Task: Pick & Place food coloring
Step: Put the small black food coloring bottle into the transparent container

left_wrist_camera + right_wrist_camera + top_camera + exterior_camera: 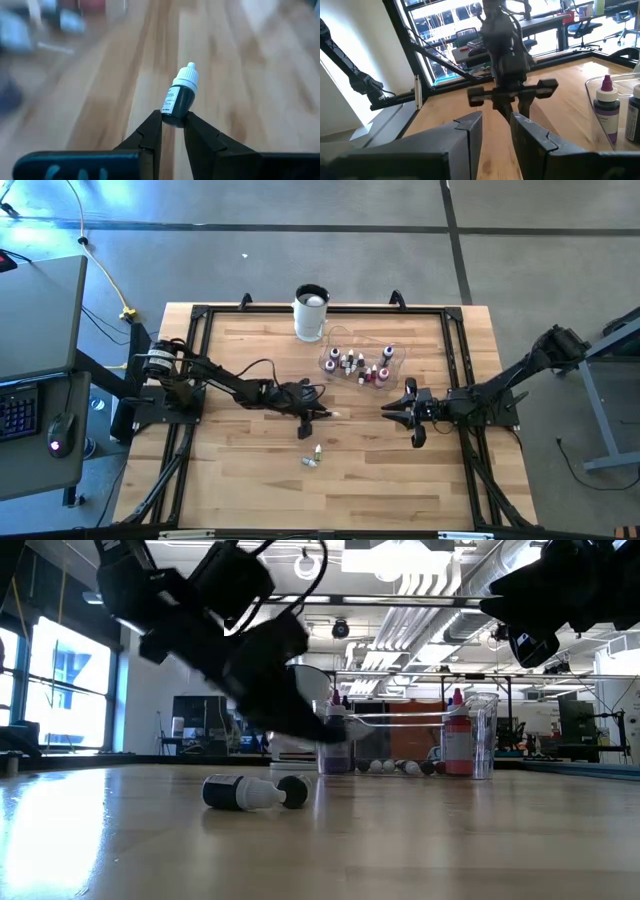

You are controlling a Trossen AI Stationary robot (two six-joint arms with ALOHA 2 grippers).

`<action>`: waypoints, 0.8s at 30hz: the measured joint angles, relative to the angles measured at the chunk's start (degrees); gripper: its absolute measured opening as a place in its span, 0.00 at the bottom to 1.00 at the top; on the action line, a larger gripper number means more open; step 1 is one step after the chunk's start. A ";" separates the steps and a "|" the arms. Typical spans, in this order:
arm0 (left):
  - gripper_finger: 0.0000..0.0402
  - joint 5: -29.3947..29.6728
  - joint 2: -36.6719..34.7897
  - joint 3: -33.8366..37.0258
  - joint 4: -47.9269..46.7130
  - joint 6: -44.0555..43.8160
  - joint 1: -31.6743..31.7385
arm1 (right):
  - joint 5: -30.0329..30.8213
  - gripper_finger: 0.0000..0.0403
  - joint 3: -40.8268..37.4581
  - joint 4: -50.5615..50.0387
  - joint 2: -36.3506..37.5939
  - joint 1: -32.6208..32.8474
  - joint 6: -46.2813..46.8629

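A dark food coloring bottle [181, 95] with a white cap sticks out from the tips of my left gripper [322, 414], which is shut on it above the middle of the table. Two more bottles [312, 458] lie on their sides on the wood just nearer the front edge; the low view shows them as one dark bottle [240, 792] with another beside it. Several others stand in the clear bowl [345, 340] farther back. My right gripper [388, 412] hovers to the right of the held bottle, facing it, open with nothing between its fingers [470, 135]. My left gripper pinches the bottle's bottom end [172, 118] between its two fingertips. The fingers slant down from the table's left. The bottle continues the line of the fingers, its white cap [187, 76] pointing away toward the table's right. It hangs clear of the table.
A tall white cup [311, 315] stands at the far edge, left of the bowl. A black frame [200, 330] runs around the tabletop. Bare wood lies between the two grippers and toward the front edge.
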State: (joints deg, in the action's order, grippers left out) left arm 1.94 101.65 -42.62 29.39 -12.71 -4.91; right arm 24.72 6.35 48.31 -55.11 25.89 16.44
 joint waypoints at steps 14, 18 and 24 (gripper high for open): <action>0.16 11.82 1.18 -27.67 -21.21 5.02 4.12 | 1.74 0.23 0.01 0.00 0.00 0.00 -0.01; 0.16 11.64 3.92 -32.94 -25.25 5.40 6.95 | 2.53 0.23 0.02 0.00 0.00 0.00 -0.01; 0.16 11.00 9.97 -35.53 -26.68 0.87 9.64 | 7.58 0.23 0.02 -0.87 0.00 0.00 -1.14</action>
State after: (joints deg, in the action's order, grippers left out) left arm 12.94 111.61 -78.15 2.71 -11.84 4.73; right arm 32.30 6.37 47.45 -55.11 25.89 15.30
